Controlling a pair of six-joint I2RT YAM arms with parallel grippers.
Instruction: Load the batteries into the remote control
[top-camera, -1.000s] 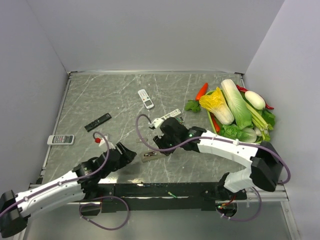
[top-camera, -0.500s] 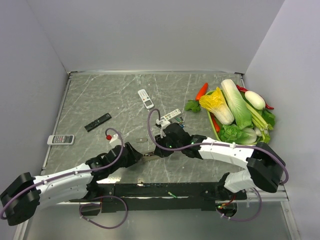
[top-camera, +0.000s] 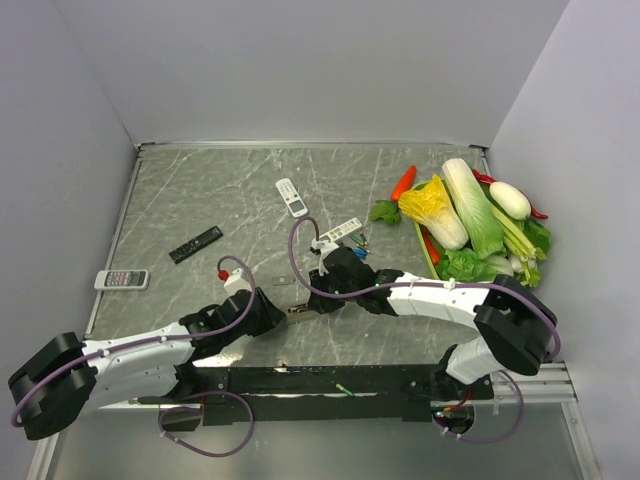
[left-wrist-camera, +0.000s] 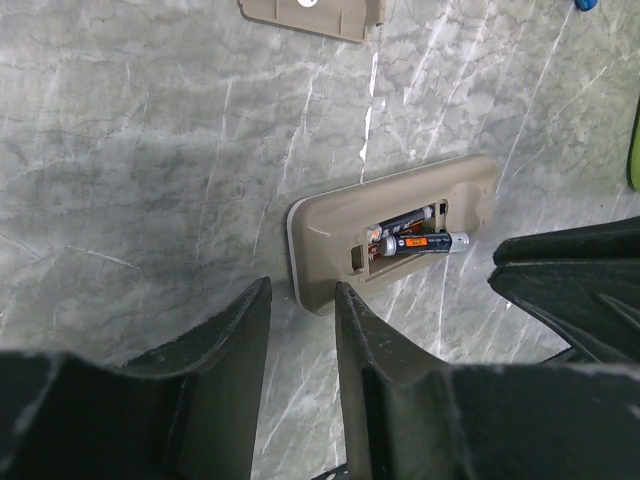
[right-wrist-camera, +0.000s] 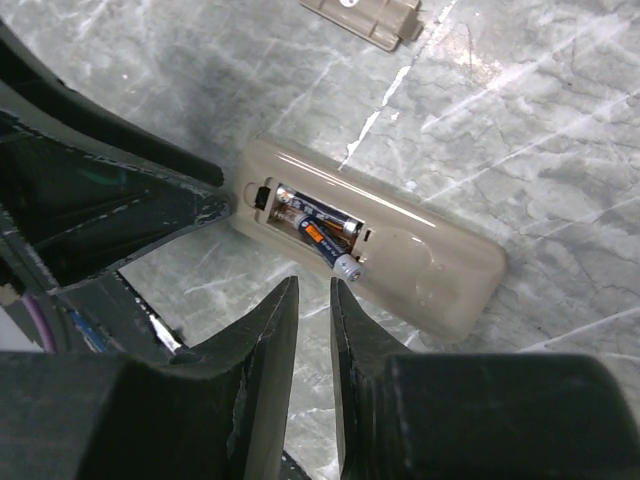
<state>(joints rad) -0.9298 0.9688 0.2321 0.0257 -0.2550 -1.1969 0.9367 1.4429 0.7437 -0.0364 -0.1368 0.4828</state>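
The grey-beige remote control (top-camera: 301, 311) lies back-up on the table between my two grippers. Its battery bay is open, as the left wrist view (left-wrist-camera: 395, 230) and the right wrist view (right-wrist-camera: 380, 250) show. Two dark batteries are in the bay. One lies seated. The other (right-wrist-camera: 327, 245) sits tilted with its metal end poking over the bay's edge (left-wrist-camera: 425, 241). My left gripper (left-wrist-camera: 302, 300) is open and empty, just short of the remote's end. My right gripper (right-wrist-camera: 314, 290) is narrowly open and empty, its tips right beside the tilted battery.
The bay's loose cover (top-camera: 284, 281) lies just beyond the remote. Loose blue and green batteries (top-camera: 358, 250) lie by a slim white remote (top-camera: 336, 233). A small white remote (top-camera: 291, 197), a black remote (top-camera: 195, 244) and a grey-white remote (top-camera: 122, 279) lie farther off. Vegetables (top-camera: 470, 220) fill the right side.
My left arm has reached right, bringing its gripper up to the remote's end. My right gripper has come down and left, close over the battery bay.
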